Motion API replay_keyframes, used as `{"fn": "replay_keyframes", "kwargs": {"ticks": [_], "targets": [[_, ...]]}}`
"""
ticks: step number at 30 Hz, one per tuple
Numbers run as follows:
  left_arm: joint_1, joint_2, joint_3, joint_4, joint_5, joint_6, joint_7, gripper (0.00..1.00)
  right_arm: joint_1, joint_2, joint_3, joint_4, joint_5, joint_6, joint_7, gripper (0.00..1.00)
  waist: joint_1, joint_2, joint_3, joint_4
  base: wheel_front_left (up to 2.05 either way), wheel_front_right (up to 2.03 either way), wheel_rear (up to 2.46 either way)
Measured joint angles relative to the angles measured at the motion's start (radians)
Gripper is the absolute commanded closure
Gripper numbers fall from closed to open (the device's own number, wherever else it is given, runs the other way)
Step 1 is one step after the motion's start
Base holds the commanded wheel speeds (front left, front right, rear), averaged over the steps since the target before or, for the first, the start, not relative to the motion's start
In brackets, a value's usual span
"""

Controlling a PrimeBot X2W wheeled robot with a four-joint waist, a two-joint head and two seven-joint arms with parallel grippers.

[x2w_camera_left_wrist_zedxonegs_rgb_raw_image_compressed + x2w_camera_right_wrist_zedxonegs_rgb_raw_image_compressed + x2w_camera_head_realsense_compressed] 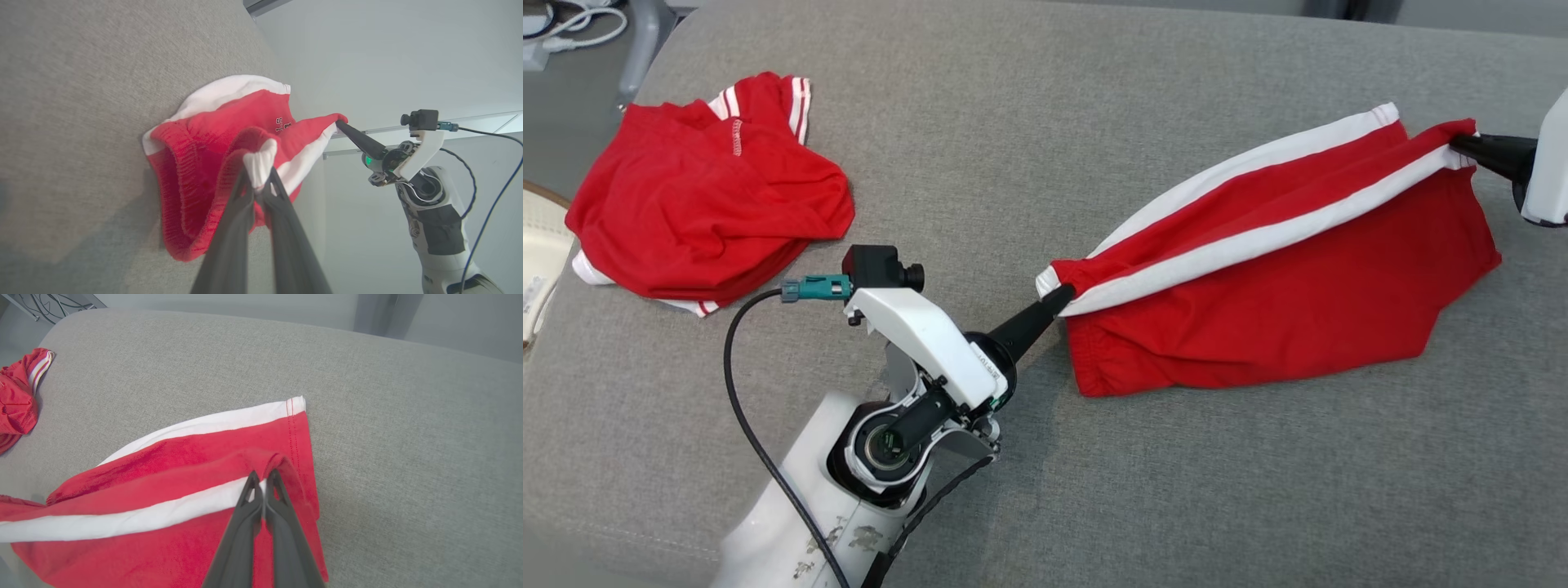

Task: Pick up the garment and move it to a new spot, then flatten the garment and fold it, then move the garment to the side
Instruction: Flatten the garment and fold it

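Red shorts (1282, 302) on right half of couch (1013, 122), strung between both pincers, lower edge resting on cushion. Left pincer (1058, 300) clenched on waistband end of white stripe. Right pincer (1462, 147) clenched on leg hem near right edge. Judged light, limp, sagging, not slippery. Best holds: elastic waistband, stitched hems. Second red garment (703, 212) near far left corner.

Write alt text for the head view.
Red shorts with white side stripes are stretched between two grippers over a grey cushion, the left gripper shut on the waistband end and the right gripper on a leg hem. A second red garment lies crumpled at the far left.
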Motion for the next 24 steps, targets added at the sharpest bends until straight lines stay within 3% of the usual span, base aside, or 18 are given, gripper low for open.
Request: {"fn": "replay_keyframes", "kwargs": {"ticks": [6, 15, 24], "targets": [[-0.058, -0.035, 0.009, 0.075, -0.020, -0.030, -0.029, 1.00, -0.043, 0.025, -0.002, 0.074, -0.032, 0.000, 0.001, 1.00, 0.0000, 0.0000, 0.046, 0.046, 0.00, 0.00, 0.00], [-0.138, -0.058, -0.055, 0.176, -0.046, -0.077, -0.065, 1.00, -0.087, 0.048, 0.004, 0.151, -0.066, 0.000, -0.005, 1.00, 0.0000, 0.0000, 0.106, 0.092, 0.00, 0.00, 0.00], [-0.219, -0.059, -0.130, 0.228, -0.149, -0.086, -0.115, 1.00, -0.123, 0.059, 0.008, 0.183, -0.085, 0.000, -0.027, 1.00, 0.0000, 0.0000, 0.147, 0.098, 0.00, 0.00, 0.00]]}}
